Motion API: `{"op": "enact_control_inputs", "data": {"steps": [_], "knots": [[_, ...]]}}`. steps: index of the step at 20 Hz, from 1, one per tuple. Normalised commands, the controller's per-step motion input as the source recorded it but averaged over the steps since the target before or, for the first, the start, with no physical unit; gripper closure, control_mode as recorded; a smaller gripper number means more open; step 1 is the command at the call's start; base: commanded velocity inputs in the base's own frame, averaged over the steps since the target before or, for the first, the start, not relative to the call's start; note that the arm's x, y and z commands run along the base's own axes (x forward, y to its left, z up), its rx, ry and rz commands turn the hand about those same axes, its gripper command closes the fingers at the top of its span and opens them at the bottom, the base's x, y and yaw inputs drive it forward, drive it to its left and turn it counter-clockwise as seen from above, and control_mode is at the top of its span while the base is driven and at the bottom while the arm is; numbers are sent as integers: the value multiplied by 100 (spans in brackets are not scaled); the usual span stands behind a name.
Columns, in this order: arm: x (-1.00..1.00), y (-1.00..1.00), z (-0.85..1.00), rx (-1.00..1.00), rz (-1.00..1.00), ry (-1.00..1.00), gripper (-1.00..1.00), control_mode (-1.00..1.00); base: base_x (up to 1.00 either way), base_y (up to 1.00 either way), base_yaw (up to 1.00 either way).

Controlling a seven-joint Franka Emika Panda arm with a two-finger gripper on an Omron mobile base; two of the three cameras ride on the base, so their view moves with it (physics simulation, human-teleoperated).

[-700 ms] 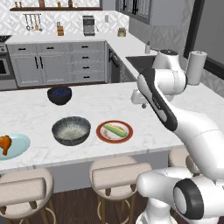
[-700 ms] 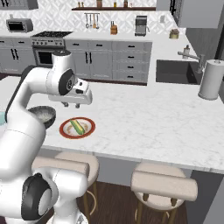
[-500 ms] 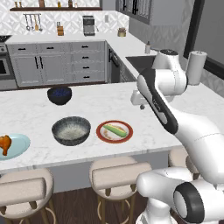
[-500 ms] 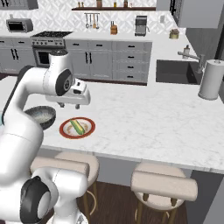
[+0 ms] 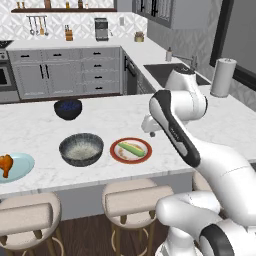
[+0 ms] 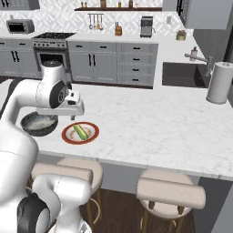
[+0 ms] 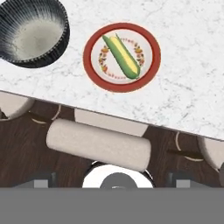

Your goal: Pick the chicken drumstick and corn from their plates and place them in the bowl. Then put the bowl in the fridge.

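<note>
The corn (image 7: pixel 121 54) lies on the white plate with a red-orange rim (image 7: pixel 90 43), near the counter's front edge; it also shows as corn (image 5: pixel 132 148) and corn (image 6: pixel 81 132). Left of it stands the wide grey bowl (image 5: pixel 81 148), with nothing inside. The chicken drumstick (image 5: pixel 5 165) rests on the pale blue plate (image 5: pixel 22 165) at the far left. My gripper (image 5: pixel 151 128) hangs open above the counter, just beyond the corn plate. In the hand view its dark fingertips (image 7: pixel 41 181) stand wide apart with nothing between them. The fridge is out of view.
A small navy bowl (image 5: pixel 68 108) sits further back on the counter. A paper towel roll (image 5: pixel 222 76) and a sink (image 5: pixel 170 72) are at the right. Padded stools (image 5: pixel 132 197) line the counter's front edge.
The hand has come down and moved toward the corn plate. Plates, bowl and food have stayed put.
</note>
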Motion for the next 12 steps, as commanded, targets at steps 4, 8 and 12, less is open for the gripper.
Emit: {"op": "enact_control_inputs", "data": {"steps": [4,8,12], "knots": [[87,3,-29,0,25,16,-100,-100,0,0,0],[71,12,-41,0,18,1,-100,-100,0,0,0],[73,28,-76,0,0,0,-100,-100,0,0,0]]}}
